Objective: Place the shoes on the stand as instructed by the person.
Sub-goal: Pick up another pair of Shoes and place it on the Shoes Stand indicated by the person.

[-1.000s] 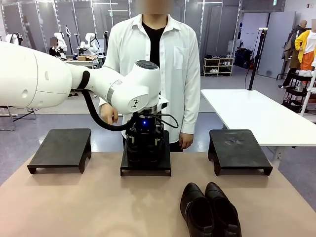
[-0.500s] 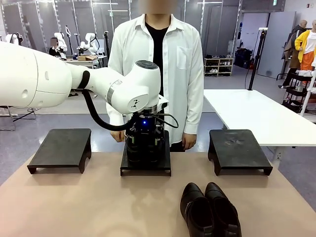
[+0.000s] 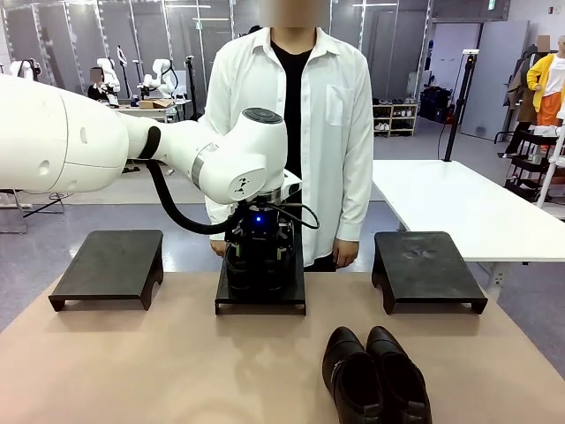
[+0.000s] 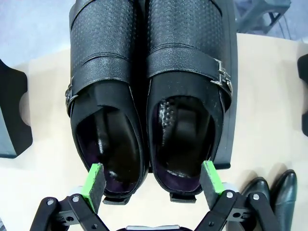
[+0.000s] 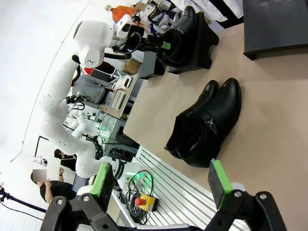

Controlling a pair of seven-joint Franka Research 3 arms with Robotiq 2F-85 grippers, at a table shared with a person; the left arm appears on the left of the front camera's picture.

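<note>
Tan table (image 3: 177, 371): left wrist view bares boots (image 4: 185, 67) on middle stand (image 3: 265, 307), flanked by wide-open left tool (image 4: 153, 175); right tool (image 5: 161, 178) open, empty.

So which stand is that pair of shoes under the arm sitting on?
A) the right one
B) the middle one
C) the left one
B: the strapped black shoes sit on the middle stand, with the left end effector open at their heels.
</note>
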